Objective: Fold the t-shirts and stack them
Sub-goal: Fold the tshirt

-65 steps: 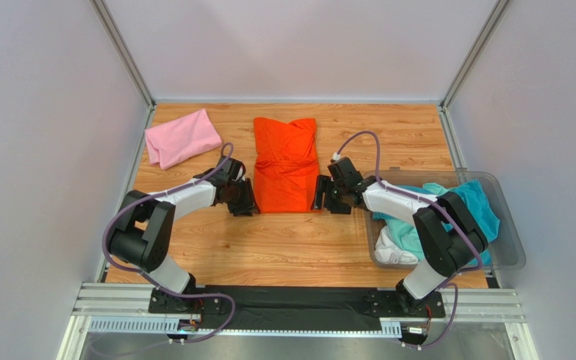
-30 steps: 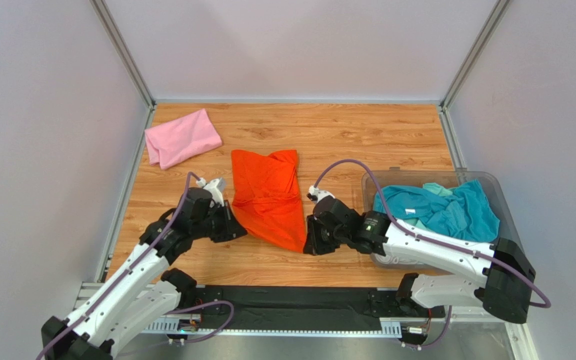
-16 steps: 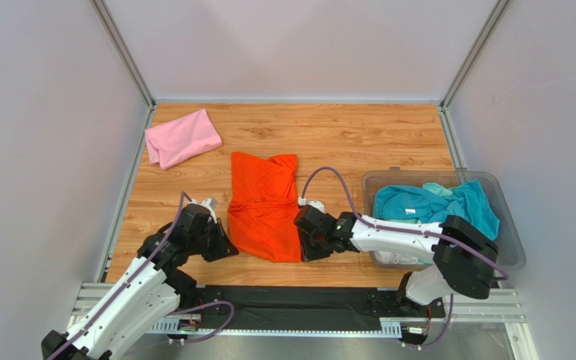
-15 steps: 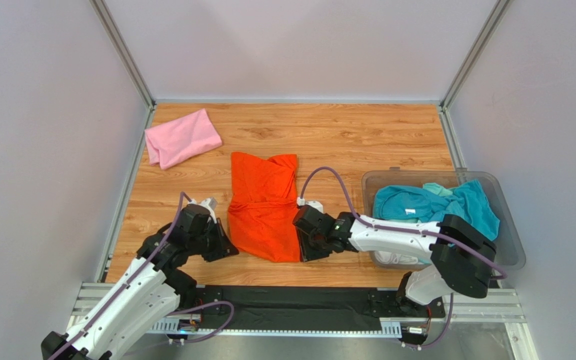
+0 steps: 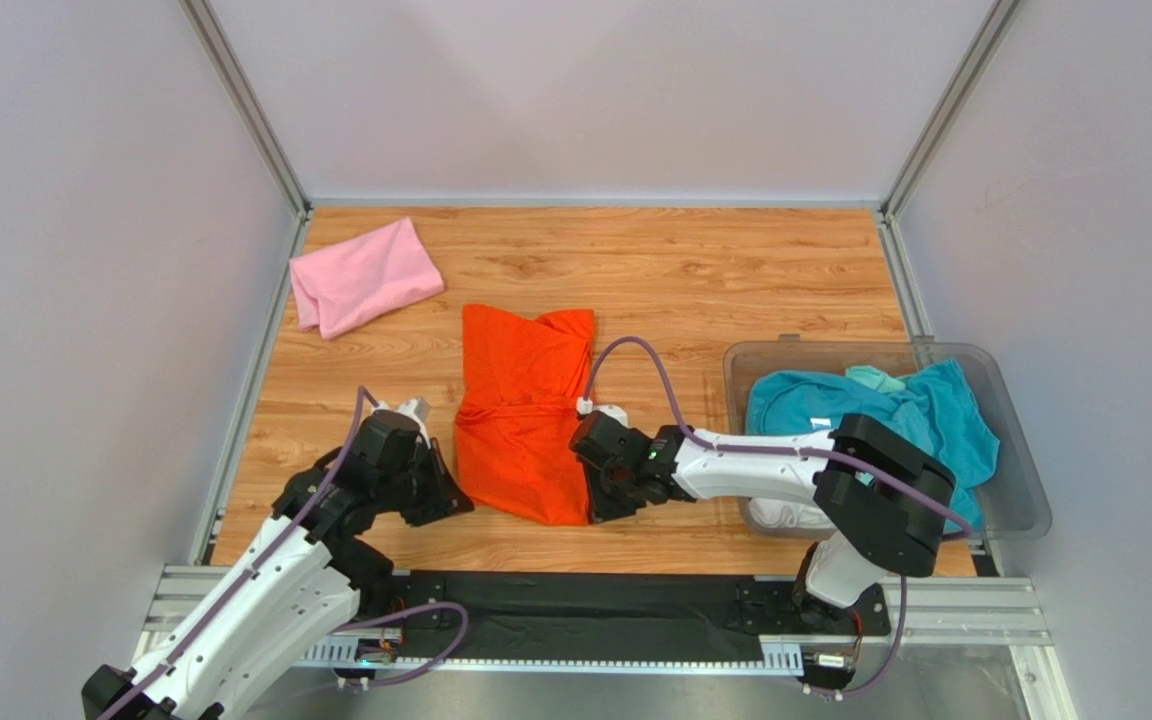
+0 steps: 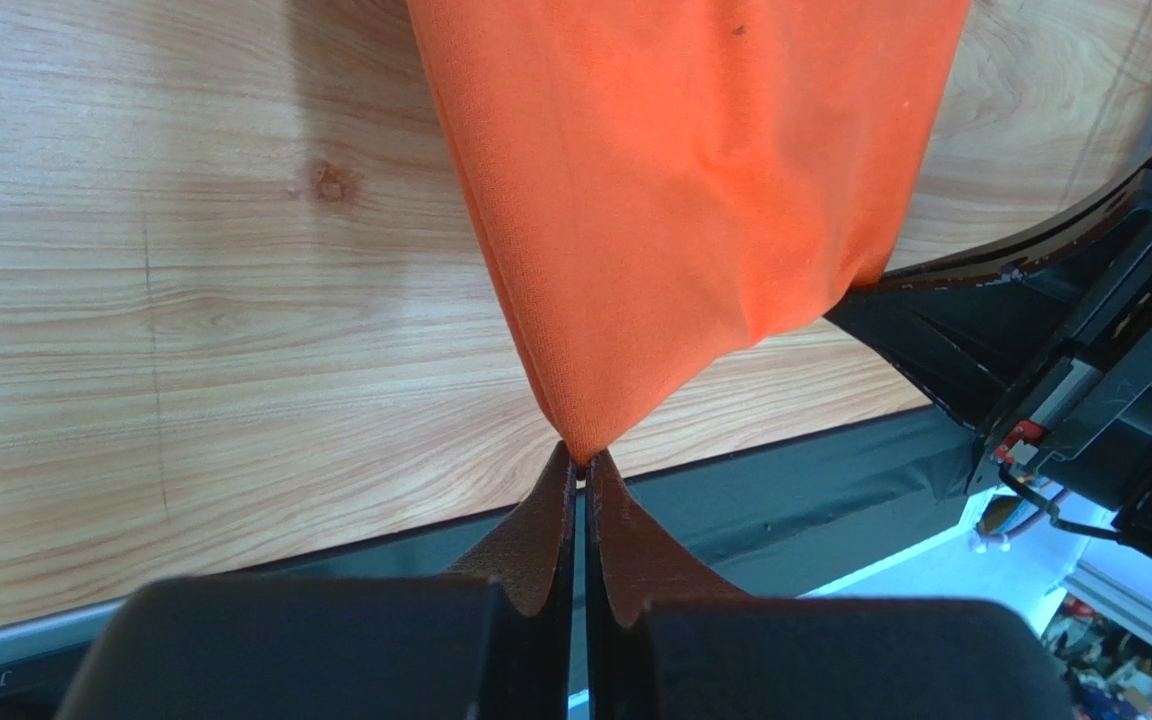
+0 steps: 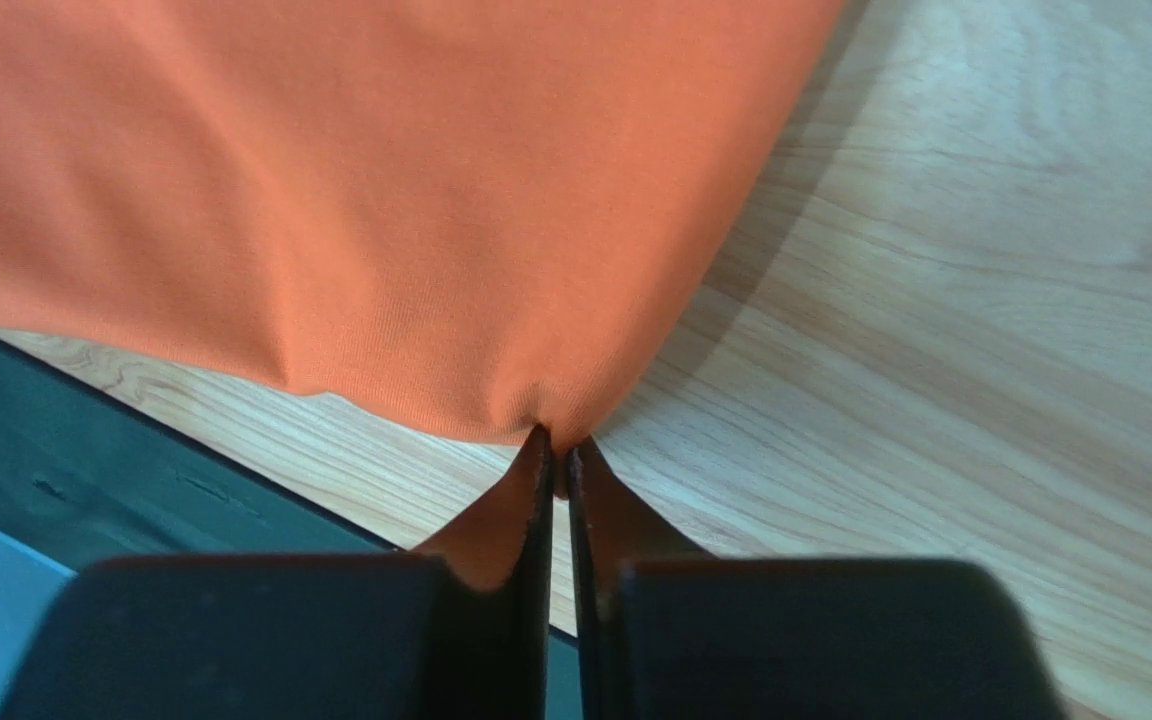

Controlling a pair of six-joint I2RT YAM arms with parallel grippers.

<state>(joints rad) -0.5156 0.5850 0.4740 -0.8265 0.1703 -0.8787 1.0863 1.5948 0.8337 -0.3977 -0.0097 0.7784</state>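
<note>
Left hand (image 6: 579, 468) is pinched tight on one near corner of the orange t-shirt (image 5: 522, 413), right hand (image 7: 557, 450) clamped on the other — hem held between them, low at the near edge of the bench (image 5: 748, 270). Pink t-shirt (image 5: 364, 275) lies folded, far left corner.

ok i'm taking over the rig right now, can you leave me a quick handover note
Left gripper: jaws shut on the near left corner of the orange t-shirt.
Right gripper: jaws shut on its near right corner.
The orange t-shirt lies as a narrow strip mid-table, with its near hem close to the front edge. The pink t-shirt lies folded at the far left. The teal t-shirts and a white one sit crumpled in the clear bin on the right.
Done: pink folded; orange narrowed lengthwise, it seems.
Left: fold the orange over, stack it on the pink, then do the bin's shirts.
</note>
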